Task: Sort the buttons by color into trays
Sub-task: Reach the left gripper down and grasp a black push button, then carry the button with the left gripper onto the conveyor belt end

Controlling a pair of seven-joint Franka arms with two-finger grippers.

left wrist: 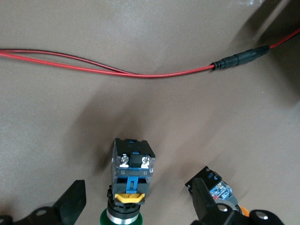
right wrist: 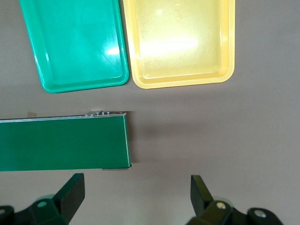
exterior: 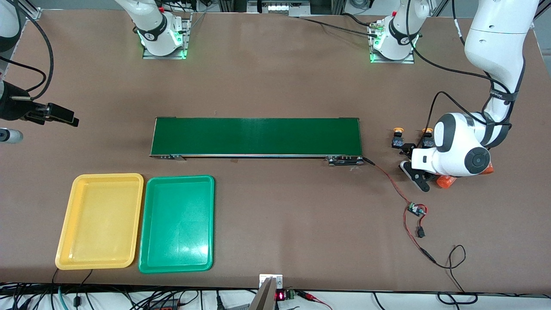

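Toward the right arm's end of the table: right gripper [exterior: 64, 116] up over bare brown tabletop [exterior: 275, 77], waiting, fingers spread wide with nothing between them; plenty of open room below it, out to the table's edge.

Nearer the front camera: yellow tray [exterior: 64, 224] and green tray [exterior: 146, 224] side by side, long edges just beside each other, both with nothing in them; long axes running toward the front camera; a bare strip between them and the conveyor belt [exterior: 256, 136].

Mid-table: the belt, long axis running from one arm's end to the other, nothing on it.

Toward the left arm's end: red wire [exterior: 391, 181] trailing from the belt's end to a small circuit board [exterior: 415, 209]; two yellow-capped buttons [exterior: 397, 137] just past the belt's end, each cap farther from the front camera than its black body.

Left gripper [exterior: 411, 165] low over the table there, fingers wide apart, gripping nothing; between them in the left wrist view a green-capped button [left wrist: 131, 173], long axis in line with the fingers, cap toward the wrist, terminals away; a neighbouring button [left wrist: 218, 190] right by one finger; orange cylinders [exterior: 445, 181] partly under the wrist.
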